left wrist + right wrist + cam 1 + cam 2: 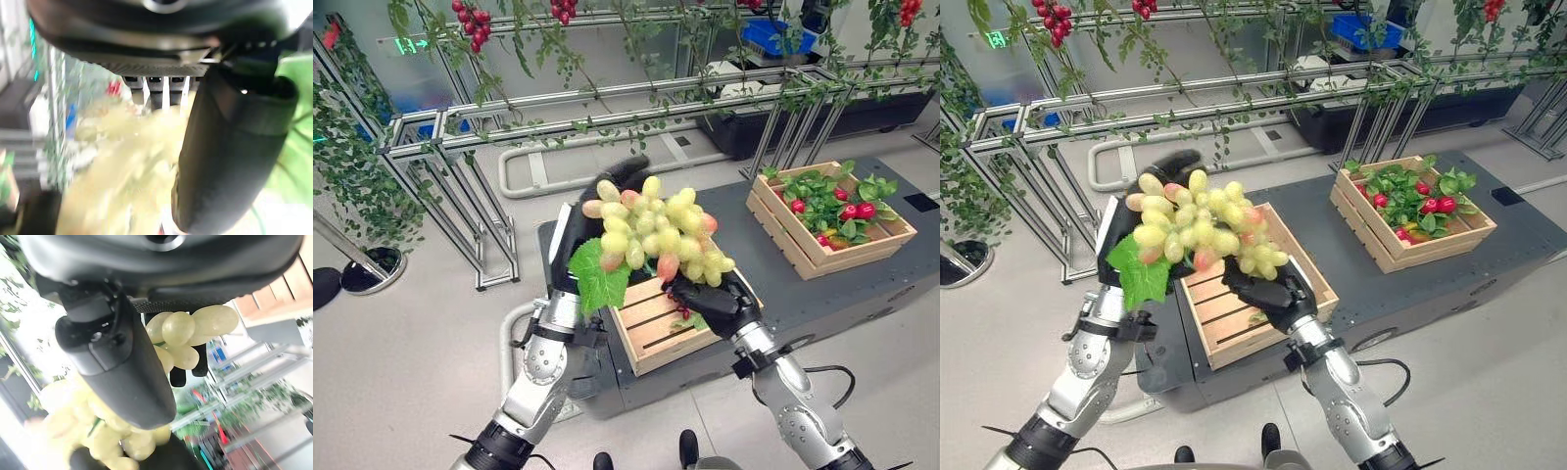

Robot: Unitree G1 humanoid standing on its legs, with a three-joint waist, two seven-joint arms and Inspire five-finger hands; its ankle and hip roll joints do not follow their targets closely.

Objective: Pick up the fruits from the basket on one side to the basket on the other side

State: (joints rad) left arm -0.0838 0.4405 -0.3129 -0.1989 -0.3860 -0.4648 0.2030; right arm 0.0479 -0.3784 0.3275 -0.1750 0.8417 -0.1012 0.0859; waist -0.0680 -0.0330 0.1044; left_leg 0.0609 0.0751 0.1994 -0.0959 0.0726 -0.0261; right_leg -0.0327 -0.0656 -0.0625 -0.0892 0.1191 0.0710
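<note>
My left hand [579, 233] cups the grapes [656, 233] from nine o'clock, fingers mostly hidden behind them; my right hand [717, 300] curls round them at five. They hang above the near crate [651, 325]; my right wrist view shows grapes against my palm.

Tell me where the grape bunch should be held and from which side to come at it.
Cradle the grape bunch from underneath at both ends, probably not from the top. It lies sideways above the near crate, long and lumpy, with a leaf hanging at its left end. The left hand already cups that end from behind, and the right hand curls its fingers round the lower right grapes.
</note>
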